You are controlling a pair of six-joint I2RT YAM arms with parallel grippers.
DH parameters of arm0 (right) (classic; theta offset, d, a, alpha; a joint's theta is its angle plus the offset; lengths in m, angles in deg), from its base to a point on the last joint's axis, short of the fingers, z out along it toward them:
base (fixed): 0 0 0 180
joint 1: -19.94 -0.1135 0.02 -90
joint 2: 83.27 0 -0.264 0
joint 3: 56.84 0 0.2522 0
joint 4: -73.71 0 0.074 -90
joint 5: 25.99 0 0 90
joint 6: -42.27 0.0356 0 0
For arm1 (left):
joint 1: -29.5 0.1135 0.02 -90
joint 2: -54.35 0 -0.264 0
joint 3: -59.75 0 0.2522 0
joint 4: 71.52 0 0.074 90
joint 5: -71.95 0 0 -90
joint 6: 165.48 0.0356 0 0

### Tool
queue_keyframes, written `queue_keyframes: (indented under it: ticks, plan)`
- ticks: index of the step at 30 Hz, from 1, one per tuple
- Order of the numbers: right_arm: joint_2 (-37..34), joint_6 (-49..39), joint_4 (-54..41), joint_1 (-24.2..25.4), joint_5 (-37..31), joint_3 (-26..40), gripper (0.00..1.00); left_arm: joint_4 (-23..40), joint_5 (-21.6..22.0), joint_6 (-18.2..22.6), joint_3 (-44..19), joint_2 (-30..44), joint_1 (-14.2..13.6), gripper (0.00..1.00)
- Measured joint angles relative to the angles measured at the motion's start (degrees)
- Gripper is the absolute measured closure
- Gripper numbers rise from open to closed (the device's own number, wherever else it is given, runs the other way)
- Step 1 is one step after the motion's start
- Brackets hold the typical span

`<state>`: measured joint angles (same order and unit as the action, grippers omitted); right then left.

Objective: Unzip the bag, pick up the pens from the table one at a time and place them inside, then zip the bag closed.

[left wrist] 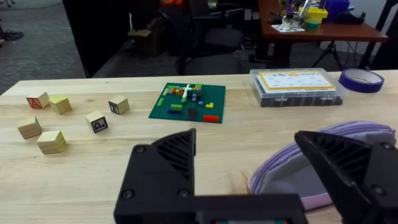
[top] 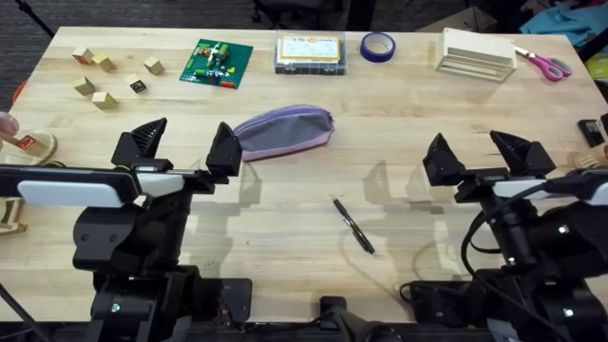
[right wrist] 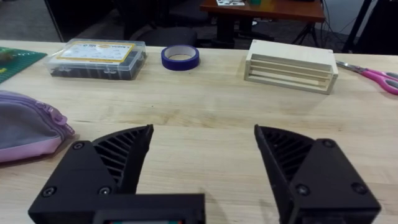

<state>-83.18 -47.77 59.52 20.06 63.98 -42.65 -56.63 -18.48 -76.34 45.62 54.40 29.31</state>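
Observation:
The lilac-purple bag [top: 283,131] lies on the table [top: 380,104] just left of centre, its zip along the top edge; it also appears in the left wrist view as the bag [left wrist: 323,162] and in the right wrist view as the bag [right wrist: 28,124]. A slim black pen [top: 353,225] lies diagonally on the wood nearer the front, right of centre. My left gripper [top: 185,147] hovers open just left of the bag, holding nothing. My right gripper [top: 480,157] hangs open over bare wood to the right, well apart from the pen.
Along the back edge sit wooden blocks [top: 104,78], a green baseplate with bricks [top: 222,61], a clear box with yellow label [top: 310,52], a blue tape roll [top: 377,46], a pale wooden crate [top: 475,54] and pink-handled scissors [top: 546,65]. A hand [top: 8,125] shows at the far left edge.

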Motion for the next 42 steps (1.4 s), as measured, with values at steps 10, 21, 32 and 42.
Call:
queue_keyframes:
  ticks: [10, 21, 32, 42]
  plan:
    - [0.0, 0.0, -0.8, 0.0, -0.2, 0.1, 0.003, 0.1, 0.1, 0.0, 0.0, 0.0, 0.0, 0.008]
    - [0.0, 0.0, -2.1, 0.0, -0.2, 1.1, 0.003, 0.9, 0.0, 0.0, -0.2, 0.0, 0.0, 0.008]
    - [-6.4, 0.0, -16.9, 0.0, -0.1, 18.8, 0.003, 7.3, 0.0, 0.0, -11.7, 5.6, 0.0, 0.008]
    - [-25.4, 0.0, -28.7, 0.0, 0.2, 40.3, 0.004, 20.0, 0.0, 0.0, -34.2, 28.0, 0.0, 0.008]
